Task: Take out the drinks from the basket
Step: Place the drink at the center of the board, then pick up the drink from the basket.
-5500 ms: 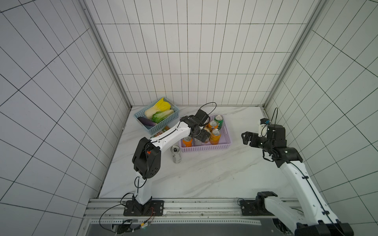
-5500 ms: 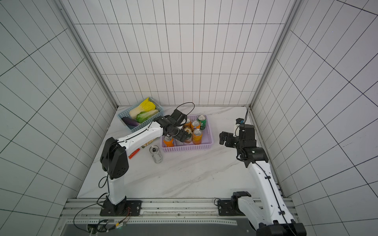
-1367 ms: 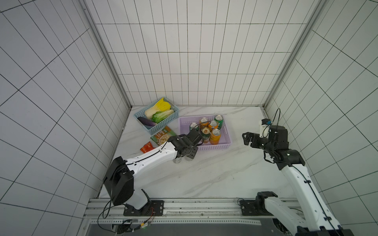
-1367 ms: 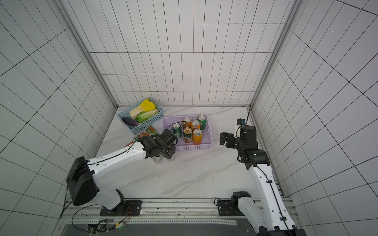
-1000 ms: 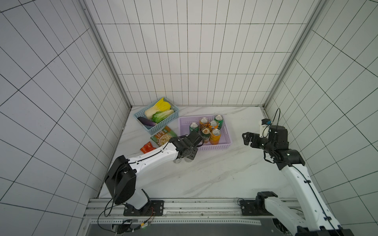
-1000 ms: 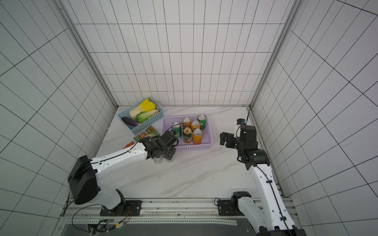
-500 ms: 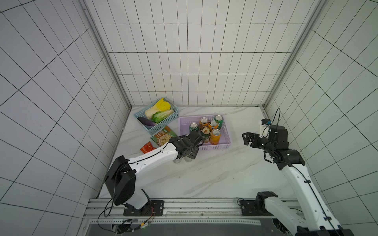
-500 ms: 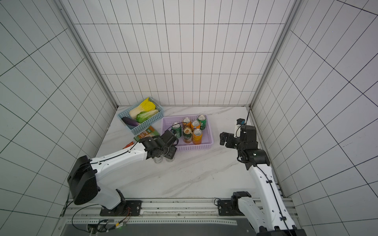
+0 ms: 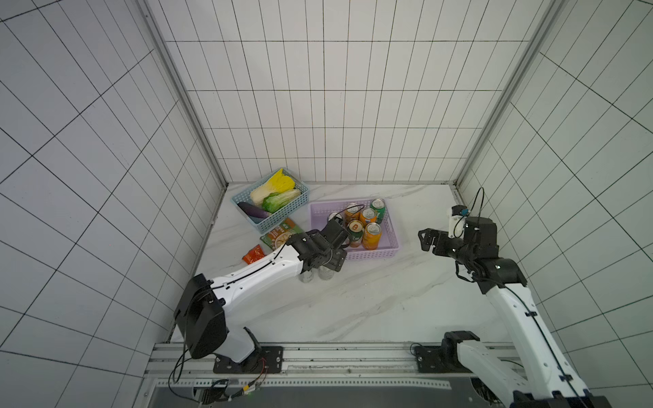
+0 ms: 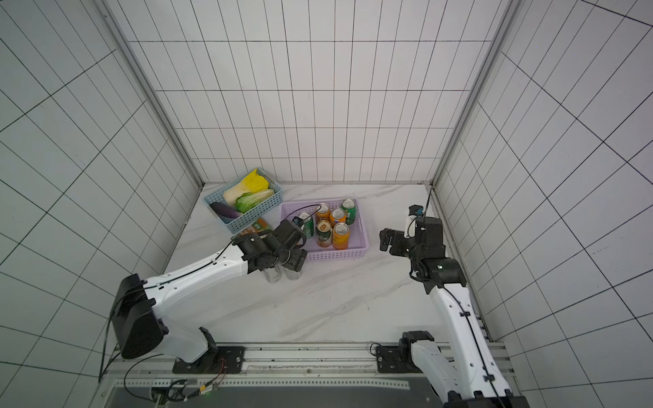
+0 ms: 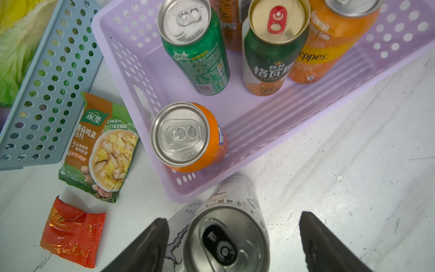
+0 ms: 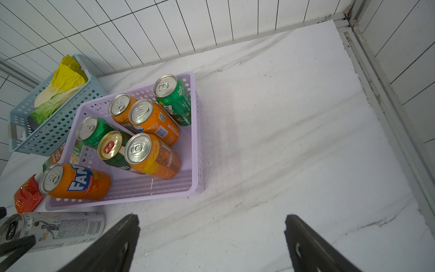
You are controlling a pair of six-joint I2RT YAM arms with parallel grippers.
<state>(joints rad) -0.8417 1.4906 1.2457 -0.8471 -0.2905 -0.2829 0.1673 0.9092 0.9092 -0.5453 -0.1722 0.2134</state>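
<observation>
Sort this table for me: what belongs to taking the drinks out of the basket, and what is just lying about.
Job in hand:
- lilac basket
- seven cans in it
- two slim silver-white cans, already out on the table
- left gripper, open above one of them

Lying about:
- blue basket with vegetables
- green soup packet
- red packet

A pale-blue lattice basket (image 9: 280, 216) sits in the 10 o'clock corner of a white marble worktop (image 9: 371, 293), seen in both top views, hemmed in by white tiled walls (image 9: 335, 106). Inside it lie a yellow-tipped napa cabbage (image 9: 274, 185), a green leafy head (image 9: 281, 200) and a dark purple eggplant (image 9: 251, 212). Just beside the basket, at about 6 o'clock from it, a green-and-orange mushroom soup packet (image 11: 101, 146) lies flat. A crumpled red sachet (image 11: 71, 232) rests near the packet, at its 8 o'clock. An aluminium rail (image 9: 335, 356) runs along the worktop's 6 o'clock edge.
</observation>
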